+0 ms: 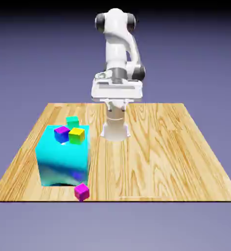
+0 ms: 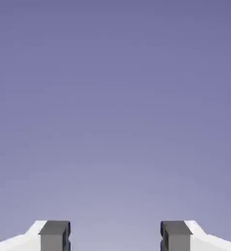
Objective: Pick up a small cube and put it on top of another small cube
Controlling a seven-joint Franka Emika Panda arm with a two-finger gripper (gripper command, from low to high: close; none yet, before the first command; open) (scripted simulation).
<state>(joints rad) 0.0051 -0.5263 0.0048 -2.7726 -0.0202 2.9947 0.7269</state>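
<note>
Hanging high above the counter (image 1: 151, 147), well apart from every cube, with the tool (image 2: 115, 238) open wide and gripping nothing. Shows only plain backdrop between the two grey finger tips in the hand view. Looks, by judgement, like an early stage: no pick made, no small cube in the grip. Leaves the reach, grasp, lift, carry and release all to do. Places the small magenta-pink cube (image 1: 81, 192) at the counter's near edge, just beside the big glossy cyan cube (image 1: 63, 162), in the exterior view's left half; cannot tell whether touching. Carries on the big cube's top a small blue cube with a purple top face (image 1: 62, 134) and a small yellow cube (image 1: 77, 136). Shows a small teal-green cube (image 1: 72, 121) at the big cube's far side, support hidden. Cannot tell which one is meant as the base for stacking. Spreads beneath as pale wood with wavy brown grain, marked by a thin pale line near the front edge. Fades beyond into a bare blue-violet backdrop, darkening to black at the top.
</note>
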